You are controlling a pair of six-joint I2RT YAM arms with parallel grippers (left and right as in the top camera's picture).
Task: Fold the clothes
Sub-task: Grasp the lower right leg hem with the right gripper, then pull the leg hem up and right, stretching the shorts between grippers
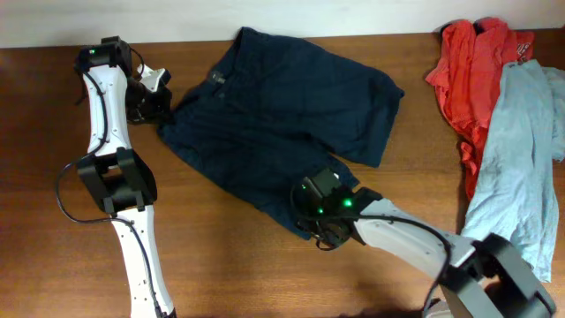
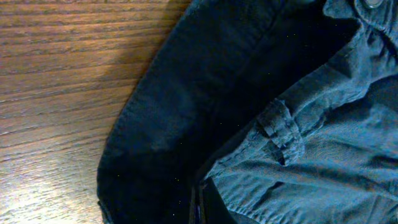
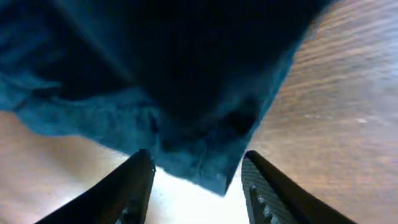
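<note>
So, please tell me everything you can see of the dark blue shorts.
The shorts are dark navy, of soft woven-looking cloth, with a waistband, a belt loop and a button. They lie spread but creased, slantwise on the wooden table. In the overhead view the waistband points up-left and the legs right and down-right. The left gripper is shut at the waistband's end; a grip cannot be confirmed. The open right gripper straddles a lower hem corner.

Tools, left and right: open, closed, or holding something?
Left tool: closed at the shorts; grip cannot be told.
Right tool: open around the hem.
</note>
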